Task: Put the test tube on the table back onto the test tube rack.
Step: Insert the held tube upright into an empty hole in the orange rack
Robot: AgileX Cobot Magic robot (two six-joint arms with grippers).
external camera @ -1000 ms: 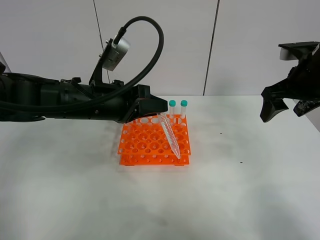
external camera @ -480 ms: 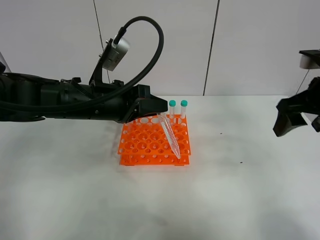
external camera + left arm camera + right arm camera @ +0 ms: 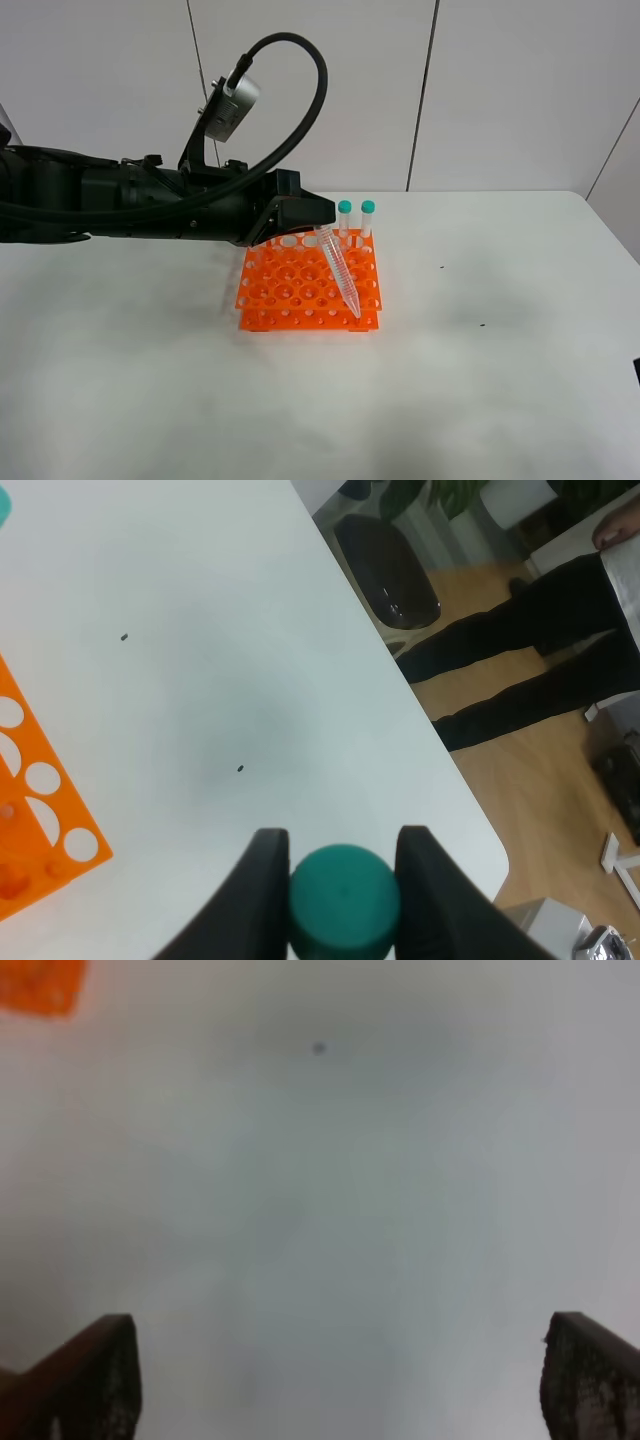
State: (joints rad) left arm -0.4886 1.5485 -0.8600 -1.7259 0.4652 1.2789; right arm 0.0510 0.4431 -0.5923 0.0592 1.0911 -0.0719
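Note:
My left gripper (image 3: pixel 318 222) is shut on the teal cap (image 3: pixel 343 895) of the test tube (image 3: pixel 340 270). The clear tube hangs tilted over the orange test tube rack (image 3: pixel 290 290), with its pointed tip down near the rack's front right corner. I cannot tell whether the tip is in a hole. In the left wrist view the cap sits between the two fingers (image 3: pixel 262 890), with part of the rack (image 3: pixel 40 810) alongside. My right gripper (image 3: pixel 340 1390) is open and empty above the white table (image 3: pixel 480 380). It is out of the exterior high view.
Two capped tubes (image 3: pixel 344 216) (image 3: pixel 368 214) stand upright in the rack's back row. The table's right edge (image 3: pixel 440 740) has floor and a person's legs (image 3: pixel 530 650) beyond it. A corner of the rack (image 3: pixel 40 982) shows in the right wrist view.
The right arm has drawn back to the right, out of the exterior high view. The left arm and the tube have not moved.

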